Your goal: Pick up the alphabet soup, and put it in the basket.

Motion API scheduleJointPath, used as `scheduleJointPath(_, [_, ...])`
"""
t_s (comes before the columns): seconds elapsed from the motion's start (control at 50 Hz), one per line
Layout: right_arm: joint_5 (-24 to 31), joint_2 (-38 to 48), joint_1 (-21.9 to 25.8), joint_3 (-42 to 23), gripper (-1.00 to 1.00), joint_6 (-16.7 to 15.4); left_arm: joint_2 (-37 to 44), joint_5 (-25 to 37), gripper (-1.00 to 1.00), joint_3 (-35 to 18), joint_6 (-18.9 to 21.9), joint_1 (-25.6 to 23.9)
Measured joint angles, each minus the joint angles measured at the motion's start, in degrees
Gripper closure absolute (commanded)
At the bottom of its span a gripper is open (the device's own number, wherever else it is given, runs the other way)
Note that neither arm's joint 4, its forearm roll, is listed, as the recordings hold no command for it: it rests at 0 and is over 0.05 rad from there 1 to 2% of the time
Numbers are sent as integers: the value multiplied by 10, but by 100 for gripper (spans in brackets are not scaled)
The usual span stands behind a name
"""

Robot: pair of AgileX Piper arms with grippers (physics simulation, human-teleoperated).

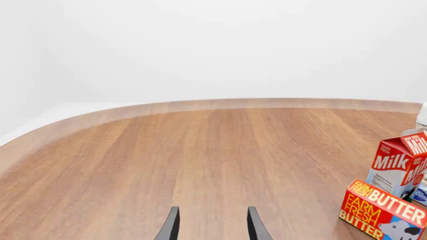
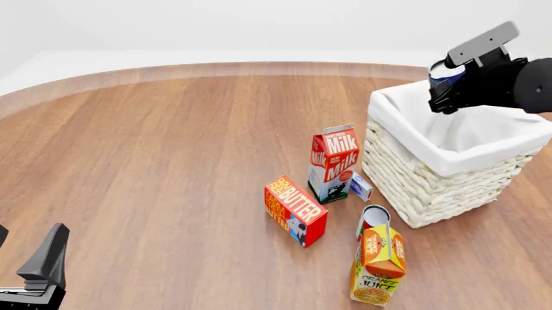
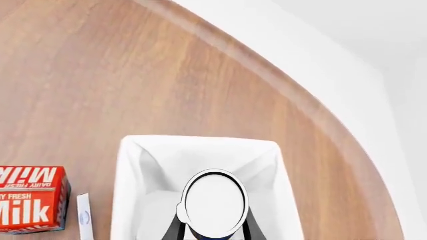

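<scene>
Wooden table (image 2: 172,161): right pincer (image 2: 448,81) clamps the alphabet soup (image 3: 215,202) above the basket (image 2: 431,187); left pincer (image 1: 212,225) gapes.

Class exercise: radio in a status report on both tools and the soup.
Right tool shut on alphabet soup, above basket. Left tool open, idle. Nothing blocking the drop.

The round-edged brown wooden surface (image 2: 172,142) carries a large square off-white wicker basket (image 2: 431,187) with white cloth lining at its right side. Just left of the basket stands an upright red and white milk carton (image 2: 333,163), with a small white and blue box (image 2: 360,186) beside its base. Nearer the front lie a red butter box (image 2: 295,210), a red-labelled can (image 2: 373,219) and an orange juice carton (image 2: 378,265) touching that can.
</scene>
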Motion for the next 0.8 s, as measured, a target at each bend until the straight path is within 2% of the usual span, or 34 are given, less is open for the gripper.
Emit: scheduleJointPath(0.8, [-20,74,-17,19,100,-28,0,0,-100,0,0,0])
